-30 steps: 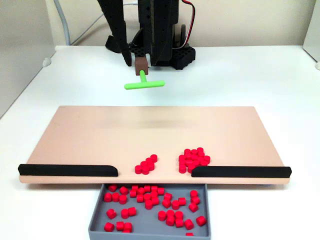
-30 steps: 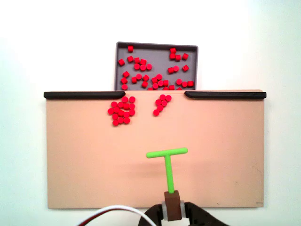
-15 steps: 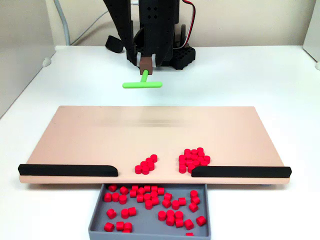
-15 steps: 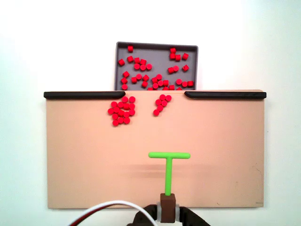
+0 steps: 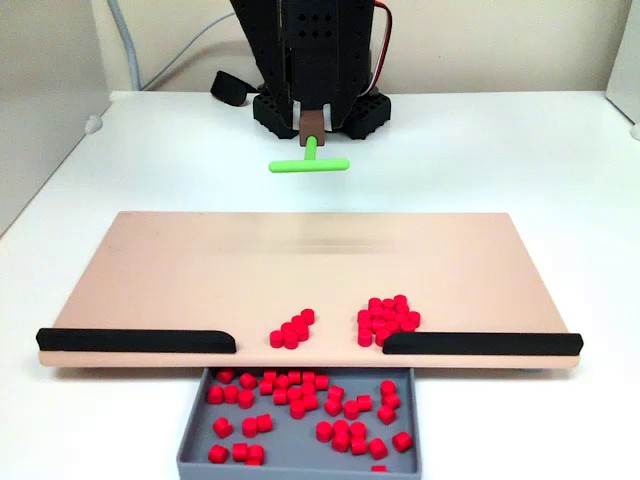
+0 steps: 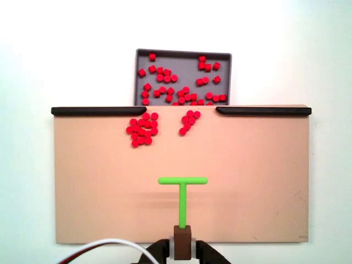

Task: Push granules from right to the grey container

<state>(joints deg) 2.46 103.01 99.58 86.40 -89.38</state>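
Right now the gripper (image 6: 182, 250) is clamped on the brown block at the foot of the green T-shaped stick (image 6: 182, 192), holding it above the near half of the tan board (image 6: 264, 181) in the lower middle of the top-down fixed view. Two clusters of granules remain on the board: a bigger pile (image 6: 142, 130) at the upper left of centre, tucked against the end of one black strip (image 6: 96, 110), and a smaller pile (image 6: 188, 121) in front of the gap. The grey container (image 6: 140, 66) sits beyond that gap, already dotted with pellets.

To do this well, I would bring the crossbar low behind the bigger pile, keep it square to the board edge, and sweep sideways toward the gap before pushing forward, or pellets will jam on the strip.

Board looks smooth and matte; the pellets are stubby, glossy red cylinders likely to roll; the tray is shallow, low-walled plastic
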